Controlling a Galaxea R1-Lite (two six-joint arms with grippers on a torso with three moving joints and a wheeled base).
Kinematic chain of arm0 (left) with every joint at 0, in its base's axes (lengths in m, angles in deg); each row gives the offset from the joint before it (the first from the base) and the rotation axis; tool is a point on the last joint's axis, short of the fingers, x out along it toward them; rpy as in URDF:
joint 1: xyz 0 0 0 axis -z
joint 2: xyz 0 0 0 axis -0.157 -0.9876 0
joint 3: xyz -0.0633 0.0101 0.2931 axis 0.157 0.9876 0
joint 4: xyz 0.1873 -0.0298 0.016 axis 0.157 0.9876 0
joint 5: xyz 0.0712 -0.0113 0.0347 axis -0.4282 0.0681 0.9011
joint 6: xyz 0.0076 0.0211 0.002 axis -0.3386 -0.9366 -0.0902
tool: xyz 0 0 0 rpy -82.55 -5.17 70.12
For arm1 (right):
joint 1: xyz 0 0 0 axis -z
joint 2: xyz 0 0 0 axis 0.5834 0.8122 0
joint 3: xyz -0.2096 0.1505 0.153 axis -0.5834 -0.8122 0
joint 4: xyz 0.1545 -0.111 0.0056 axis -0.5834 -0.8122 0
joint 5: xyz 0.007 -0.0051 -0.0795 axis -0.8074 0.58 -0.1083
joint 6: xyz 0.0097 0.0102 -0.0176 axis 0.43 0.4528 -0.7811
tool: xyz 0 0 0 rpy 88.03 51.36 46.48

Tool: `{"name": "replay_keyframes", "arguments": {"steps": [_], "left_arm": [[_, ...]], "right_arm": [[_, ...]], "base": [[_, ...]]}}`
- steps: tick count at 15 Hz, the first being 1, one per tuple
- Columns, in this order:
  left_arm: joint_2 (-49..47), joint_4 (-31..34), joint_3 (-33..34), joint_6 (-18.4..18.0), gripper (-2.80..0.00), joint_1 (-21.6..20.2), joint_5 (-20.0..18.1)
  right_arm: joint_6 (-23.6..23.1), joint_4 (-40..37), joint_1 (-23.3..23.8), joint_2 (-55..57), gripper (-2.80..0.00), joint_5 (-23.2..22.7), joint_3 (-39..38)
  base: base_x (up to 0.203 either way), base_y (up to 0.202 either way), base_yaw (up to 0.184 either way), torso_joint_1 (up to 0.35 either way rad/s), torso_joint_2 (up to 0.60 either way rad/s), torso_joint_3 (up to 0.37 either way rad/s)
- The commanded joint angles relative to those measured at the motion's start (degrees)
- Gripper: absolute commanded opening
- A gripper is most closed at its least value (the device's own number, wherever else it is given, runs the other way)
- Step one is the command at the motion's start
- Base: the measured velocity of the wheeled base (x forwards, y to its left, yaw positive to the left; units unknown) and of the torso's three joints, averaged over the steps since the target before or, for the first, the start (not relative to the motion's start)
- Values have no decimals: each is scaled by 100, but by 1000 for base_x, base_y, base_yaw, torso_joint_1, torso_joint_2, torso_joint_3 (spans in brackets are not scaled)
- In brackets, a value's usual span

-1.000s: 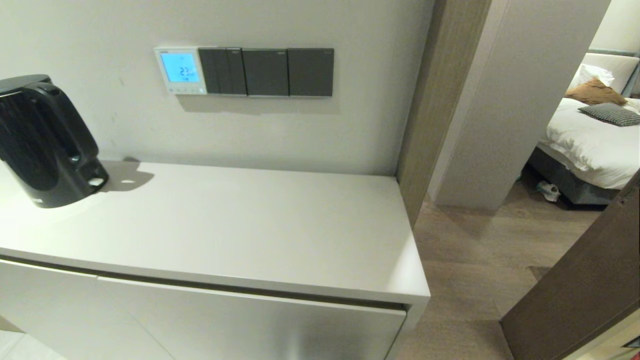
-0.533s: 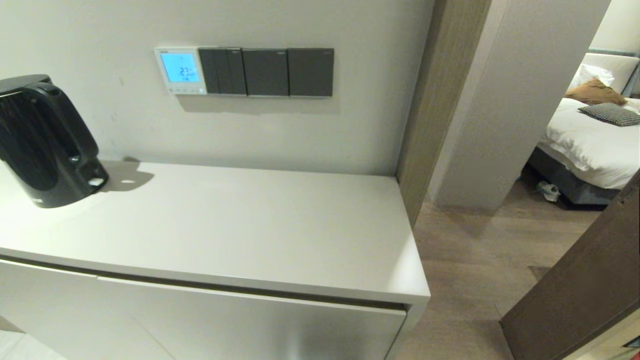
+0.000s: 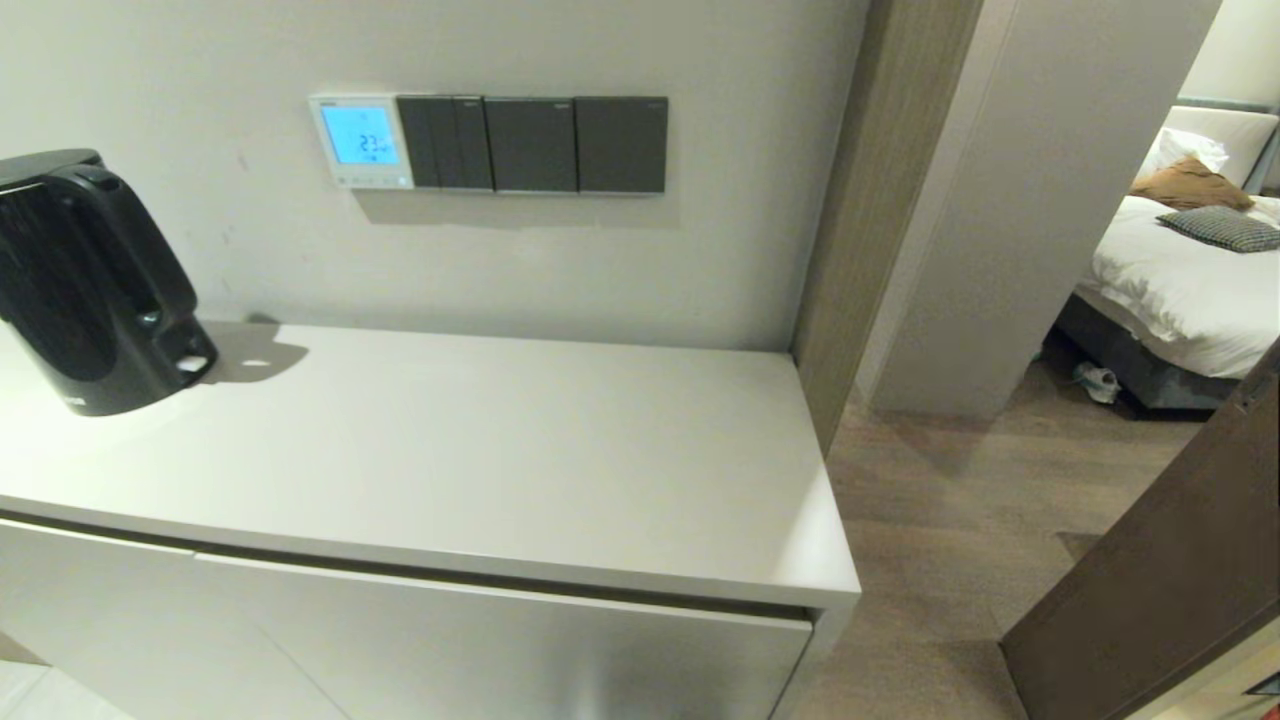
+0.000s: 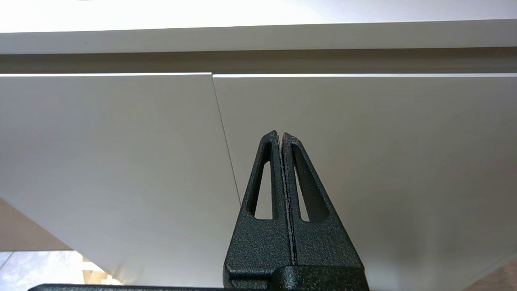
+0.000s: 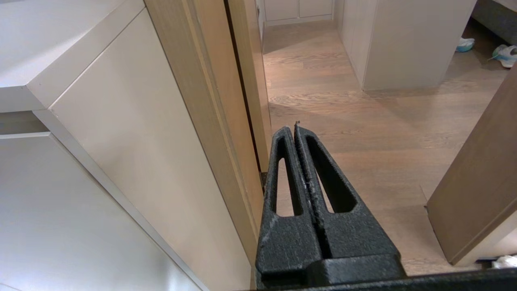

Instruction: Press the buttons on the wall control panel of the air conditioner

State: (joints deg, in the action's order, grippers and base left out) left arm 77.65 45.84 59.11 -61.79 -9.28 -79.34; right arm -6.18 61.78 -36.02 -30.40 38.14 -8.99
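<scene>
The wall control panel [image 3: 361, 141] is a small white square on the wall above the cabinet, its screen lit blue with digits. The buttons [image 3: 365, 180] form a tiny pale row along its lower edge. Neither arm shows in the head view. My left gripper [image 4: 280, 135] is shut and empty, low in front of the white cabinet doors. My right gripper [image 5: 291, 128] is shut and empty, low beside the cabinet's end, over the wooden floor. The panel shows in neither wrist view.
Three dark grey switch plates [image 3: 532, 144] sit right of the panel. A black kettle [image 3: 88, 285] stands at the left of the white cabinet top [image 3: 480, 450]. A wooden door frame [image 3: 850, 220] and an open door [image 3: 1160, 560] are to the right, with a bed [image 3: 1180, 270] beyond.
</scene>
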Motion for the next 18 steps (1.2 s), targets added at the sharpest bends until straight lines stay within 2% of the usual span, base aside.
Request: {"name": "replay_keyframes", "arguments": {"steps": [1,5,12,18], "left_arm": [[2,-1,0,-5,-280,-1,2],[2,-9,0,4,-280,-1,2],[2,-27,0,257,-280,-1,90],[2,-27,0,268,-280,-1,90]], "right_arm": [[0,-2,-2,8,-280,-1,-6],[0,-2,-2,8,-280,-1,-8],[0,-2,-2,8,-280,-1,-9],[0,-2,-2,8,-280,-1,-9]], "base": [[0,0,0,0,0,0],[0,0,0,0,0,0],[0,0,0,0,0,0],[0,0,0,0,0,0]]}}
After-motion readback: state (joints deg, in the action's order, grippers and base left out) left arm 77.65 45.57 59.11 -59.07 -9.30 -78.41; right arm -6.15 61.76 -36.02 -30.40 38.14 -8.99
